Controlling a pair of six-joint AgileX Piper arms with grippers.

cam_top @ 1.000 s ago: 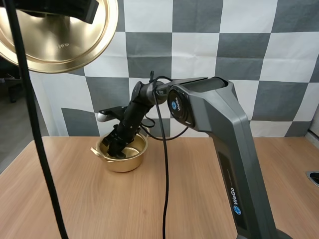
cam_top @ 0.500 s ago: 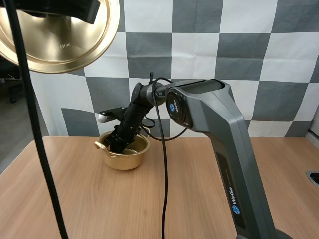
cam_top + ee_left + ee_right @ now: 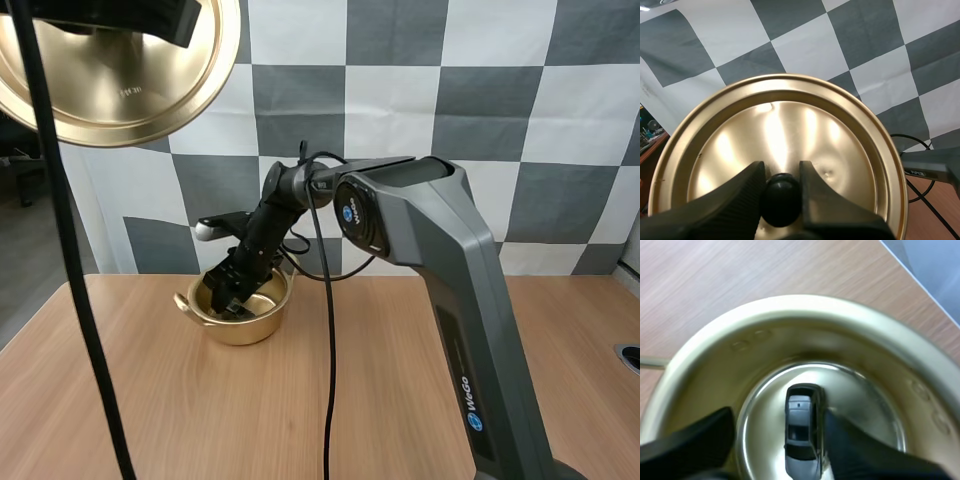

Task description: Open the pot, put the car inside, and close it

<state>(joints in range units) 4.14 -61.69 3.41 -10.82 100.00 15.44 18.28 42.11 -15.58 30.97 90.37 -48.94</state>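
The gold pot (image 3: 240, 328) stands open on the wooden table (image 3: 200, 420), toward the far edge and left of the middle; one small ear handle (image 3: 183, 301) juts from the rim on the side facing the table's left edge. The right gripper (image 3: 233, 293) reaches down into the pot's mouth, its arm slanting in from above and from the right. From the right wrist, the two black fingers (image 3: 692, 442) stand well apart inside the pot, clamped on nothing. A small grey toy car (image 3: 802, 437) sits flat on the pot's shiny floor between them; it is right beside one finger and well clear of the other, though I cannot tell whether it touches the near one. The gold lid (image 3: 110, 90) is held high above the table's left side, well apart from the pot, with its knob side tilted toward the camera. The left gripper (image 3: 781, 172) is clamped on the lid's round black knob (image 3: 781, 200), one finger pressed against each side of it; the lid's polished face spreads out beyond the tips.
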